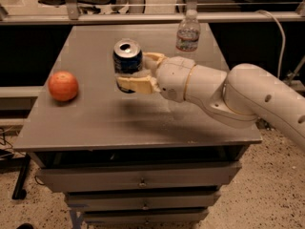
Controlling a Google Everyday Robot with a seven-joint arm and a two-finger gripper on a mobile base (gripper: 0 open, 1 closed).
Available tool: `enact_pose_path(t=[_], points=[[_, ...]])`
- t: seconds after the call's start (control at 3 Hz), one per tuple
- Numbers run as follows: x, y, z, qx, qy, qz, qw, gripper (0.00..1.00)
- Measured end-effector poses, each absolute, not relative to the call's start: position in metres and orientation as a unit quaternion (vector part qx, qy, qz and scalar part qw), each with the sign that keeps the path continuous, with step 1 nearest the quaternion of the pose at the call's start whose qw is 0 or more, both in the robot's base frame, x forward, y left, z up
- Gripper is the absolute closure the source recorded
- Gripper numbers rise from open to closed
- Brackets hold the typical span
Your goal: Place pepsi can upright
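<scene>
The pepsi can is dark blue with a silver pull-tab top facing up and toward the camera. It is held roughly upright, a little tilted, above the middle of the grey table. My gripper reaches in from the right on a white arm and is shut on the can, one cream finger in front of it and the other behind it. The can's lower part is hidden by the front finger.
An orange fruit lies on the table's left side. A clear plastic water bottle stands at the table's back right. Drawers sit under the tabletop. A railing runs behind the table.
</scene>
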State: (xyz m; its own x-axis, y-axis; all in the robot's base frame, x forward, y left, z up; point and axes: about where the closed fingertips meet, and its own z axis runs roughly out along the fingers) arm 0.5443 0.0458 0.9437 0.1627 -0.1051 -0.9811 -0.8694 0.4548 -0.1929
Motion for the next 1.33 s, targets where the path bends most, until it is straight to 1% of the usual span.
enact_pose_path(t=[0.67,1.0,1.33], points=[[0.538,0.036,0.913,-0.469,0.613,0.318,0.552,1.0],[0.538,0.037,0.899,-0.481,0.62,0.313,0.534,1.0],[0.541,0.04,0.886,-0.485,0.62,0.304,0.537,0.83]])
